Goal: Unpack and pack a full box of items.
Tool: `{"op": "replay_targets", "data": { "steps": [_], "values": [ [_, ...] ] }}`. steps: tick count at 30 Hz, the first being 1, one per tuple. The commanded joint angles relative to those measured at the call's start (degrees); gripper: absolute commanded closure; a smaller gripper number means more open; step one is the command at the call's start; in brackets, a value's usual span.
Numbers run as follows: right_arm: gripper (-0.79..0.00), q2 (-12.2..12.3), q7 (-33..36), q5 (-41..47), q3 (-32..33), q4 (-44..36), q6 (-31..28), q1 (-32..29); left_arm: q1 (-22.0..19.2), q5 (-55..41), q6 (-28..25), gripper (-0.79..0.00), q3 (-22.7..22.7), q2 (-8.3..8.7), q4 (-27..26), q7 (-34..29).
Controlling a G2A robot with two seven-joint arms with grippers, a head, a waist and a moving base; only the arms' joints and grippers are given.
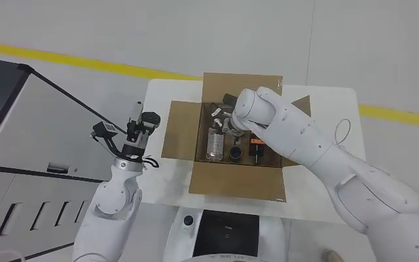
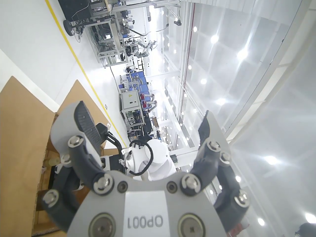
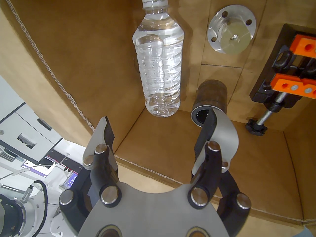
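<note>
Hovering spread-open in brown cardboard box (image 3: 61, 38), right gripper (image 3: 159, 122) faces clear plastic water bottle (image 3: 158, 57), likely to unpack it; nothing held. Also released, left gripper (image 2: 144, 112) sits out of the way beside box.

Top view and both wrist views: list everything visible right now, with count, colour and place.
table: 1, white, under the box
cardboard box: 1, brown, flaps open, on the table
water bottle: 1, clear with white cap, lying on the box floor
flange: 1, silver metal, on the box floor beside the bottle's cap end
cylinder: 1, dark, standing between the bottle and the clamp
clamp: 1, black with orange blocks, on the box floor
floor line: 1, yellow, beyond the table
left claw: 1, open, empty, beside the box
right claw: 1, open, empty, inside the box near the bottle's base
</note>
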Motion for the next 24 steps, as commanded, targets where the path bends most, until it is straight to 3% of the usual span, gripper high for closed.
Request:
{"op": "replay_targets", "data": {
  "steps": [1, 5, 6, 7, 8, 18, 24],
  "values": [
    [-0.671, 0.00, 0.00, 0.00, 0.00, 0.00, 0.00, 0.00, 0.00, -0.01, 0.00, -0.785, -0.01, 0.00, 0.00, -0.01],
    [-0.671, 0.00, 0.00, 0.00, 0.00, 0.00, 0.00, 0.00, 0.00, -0.01, 0.00, -0.785, -0.01, 0.00, 0.00, -0.01],
    [-0.785, 0.04, -0.23, -0.13, -0.03, 0.12, -0.15, -0.21, 0.00, -0.01, 0.00, -0.785, -0.01, 0.00, 0.00, -0.01],
    [-0.782, 0.12, -0.68, -0.53, -0.04, -0.07, -0.43, -0.44, 0.00, -0.01, 0.00, -0.785, -0.01, 0.00, 0.00, -0.01],
    [-0.714, 0.12, -0.78, -1.68, -0.45, -0.89, 0.33, -0.24, 0.00, -0.01, 0.00, -0.785, -0.01, 0.00, 0.00, -0.01],
    [-0.606, -0.04, -8.93, 2.77, -4.46, -10.35, 8.93, 1.78, 0.00, -0.01, 0.00, -0.785, -0.01, 0.00, 0.00, -0.01],
    [-0.610, -0.52, -9.17, 6.15, -5.39, -4.80, 9.15, 6.07, 0.00, -0.01, 0.00, -0.785, -0.01, 0.00, 0.00, -0.01]
  ]
}}
